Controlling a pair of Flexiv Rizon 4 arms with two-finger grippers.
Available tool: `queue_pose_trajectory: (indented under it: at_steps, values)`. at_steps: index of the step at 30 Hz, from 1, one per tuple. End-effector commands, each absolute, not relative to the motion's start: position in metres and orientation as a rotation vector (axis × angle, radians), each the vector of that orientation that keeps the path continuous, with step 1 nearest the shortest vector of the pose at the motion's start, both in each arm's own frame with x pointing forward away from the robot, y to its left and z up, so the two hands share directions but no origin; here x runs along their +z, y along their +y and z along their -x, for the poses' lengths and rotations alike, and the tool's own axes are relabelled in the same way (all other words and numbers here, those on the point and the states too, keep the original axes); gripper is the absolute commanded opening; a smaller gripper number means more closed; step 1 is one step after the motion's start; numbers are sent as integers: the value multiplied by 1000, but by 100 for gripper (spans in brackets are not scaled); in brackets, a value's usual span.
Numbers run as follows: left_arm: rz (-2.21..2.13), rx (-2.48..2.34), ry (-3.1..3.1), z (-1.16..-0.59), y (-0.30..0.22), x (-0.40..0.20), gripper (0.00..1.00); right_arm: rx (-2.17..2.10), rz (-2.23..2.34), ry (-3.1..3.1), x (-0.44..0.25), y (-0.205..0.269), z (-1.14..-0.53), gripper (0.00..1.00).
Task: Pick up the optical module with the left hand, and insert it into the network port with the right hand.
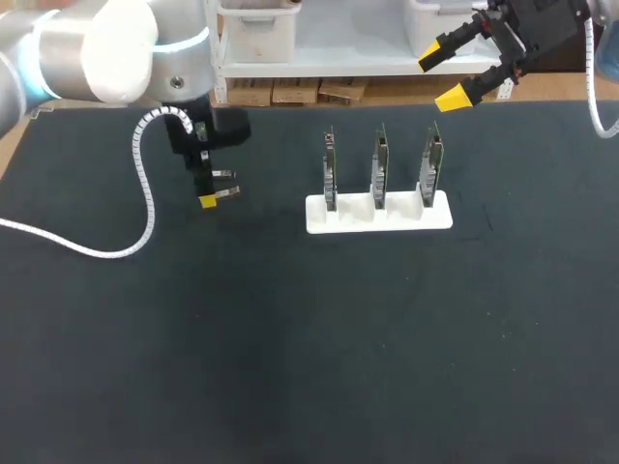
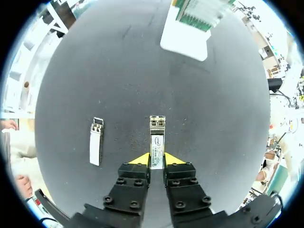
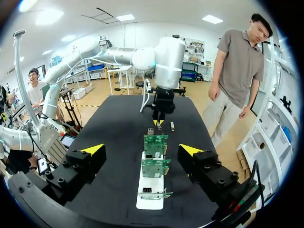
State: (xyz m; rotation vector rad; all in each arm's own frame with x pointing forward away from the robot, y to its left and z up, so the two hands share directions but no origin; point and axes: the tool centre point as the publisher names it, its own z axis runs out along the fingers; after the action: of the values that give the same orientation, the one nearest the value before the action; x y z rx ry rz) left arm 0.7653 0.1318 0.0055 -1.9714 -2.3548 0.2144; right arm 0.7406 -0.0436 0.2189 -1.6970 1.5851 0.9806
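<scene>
My left gripper sits low near the desk's far left. Only its wrist view shows the fingers pinching the module from both sides, with a second module lying just beside it. The head view shows my right gripper spread wide over the far right edge, behind the white stand holding three boards.
</scene>
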Motion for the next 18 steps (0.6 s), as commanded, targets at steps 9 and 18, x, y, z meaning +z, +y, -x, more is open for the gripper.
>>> queue_pose_trajectory:
  at_steps: [9,18]
  values:
    - [2473,449,-2510,-743,120,43,0,980,1697,1586,219,-43,-741,100]
    - [2763,579,-2500,-744,118,68,0,980,1697,1586,219,-43,-741,100]
